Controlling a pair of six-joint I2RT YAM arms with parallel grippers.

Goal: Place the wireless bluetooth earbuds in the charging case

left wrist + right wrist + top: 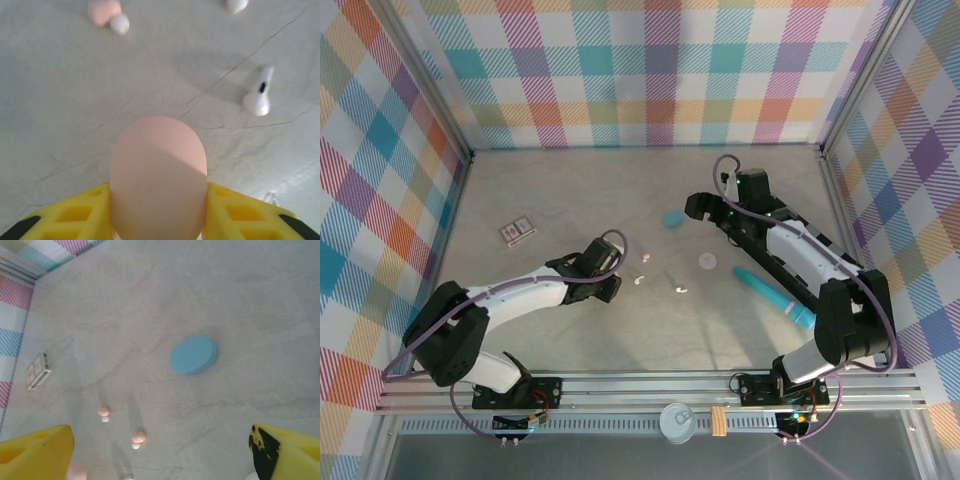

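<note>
The pink case (158, 170) is clamped by the left gripper (609, 290) near the table's (560, 180) middle. The right gripper's (697, 207) jaws are held wide apart near the teal case (193, 354)

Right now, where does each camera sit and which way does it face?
Top external: above, behind the robot, looking down on the table; left arm and right arm show.
Left wrist: low, facing down at the table; the left gripper flanks a pink case.
Right wrist: higher, tilted down at a teal case; the right gripper stands open.
Shared: top and right wrist both show the teal case.
</note>
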